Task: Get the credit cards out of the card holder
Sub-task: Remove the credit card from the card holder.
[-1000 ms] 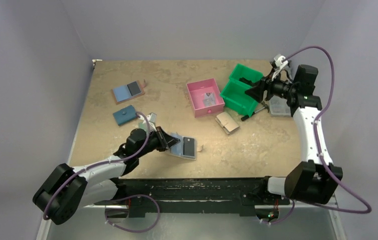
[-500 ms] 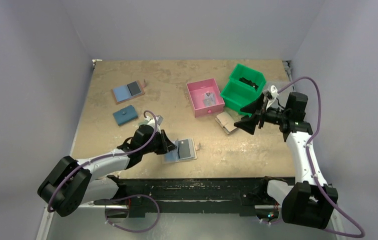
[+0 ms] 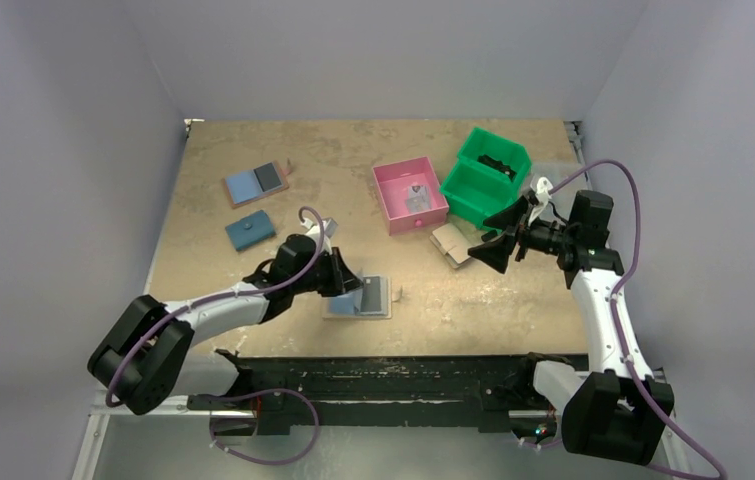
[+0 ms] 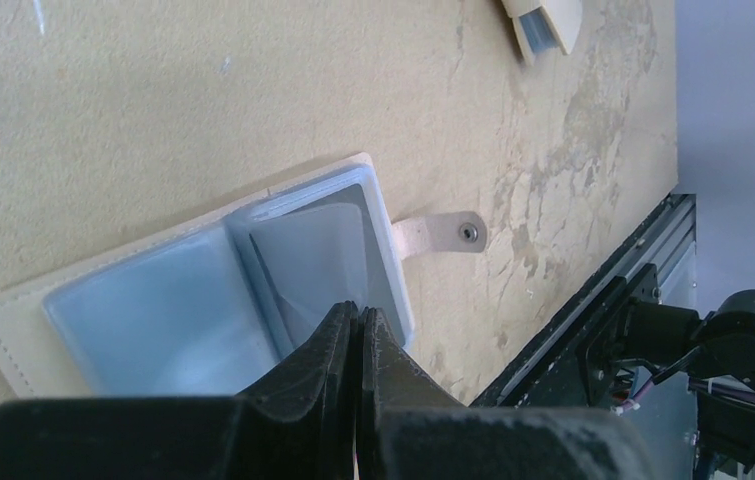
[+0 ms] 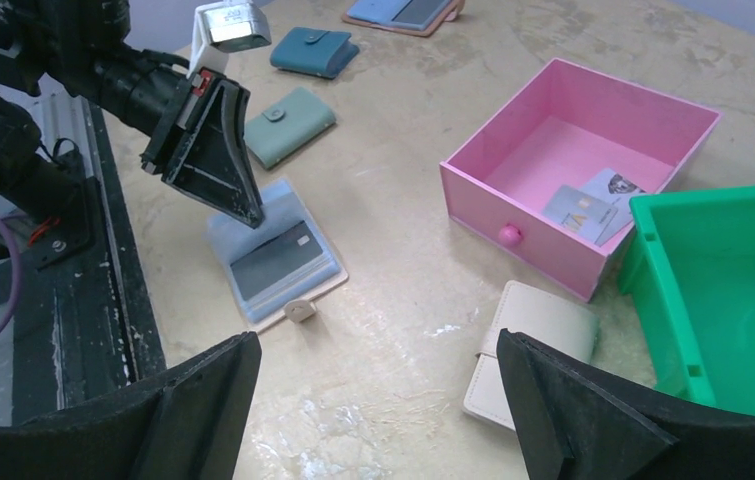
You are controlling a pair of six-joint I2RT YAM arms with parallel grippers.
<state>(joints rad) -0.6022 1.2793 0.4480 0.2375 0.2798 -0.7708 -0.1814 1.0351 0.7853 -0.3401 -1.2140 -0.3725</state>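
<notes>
The card holder [image 3: 365,297] is laid open and flat on the surface [image 3: 253,140], nearer the arm bases than the pink box [image 3: 389,205] and a little to its left. Its pale blue panel and its dark grey panel are turned upward, and its small snap tab [image 4: 443,235] is spread out on the surface beside the dark panel. A dark card [image 5: 275,262] with a small chip mark is seen in the grey panel.

The left tool [image 3: 350,287] is closed, with its jaws pressed together and its tips raised just above the holder at a lifted clear flap. The thin flap is pinched between the jaws.

The right tool [image 3: 493,238] is held wide open above the surface, to the right of the pink box and nearer the bases. Nothing is held or touched by it.

Two credit cards [image 5: 593,203] are seen lying flat inside the pink box, near its right wall. A green bin [image 3: 483,178] is placed just to the right of the pink box, and a beige folded wallet [image 3: 450,243] is placed just in front of the pink box's right corner, well apart from the card holder.
</notes>
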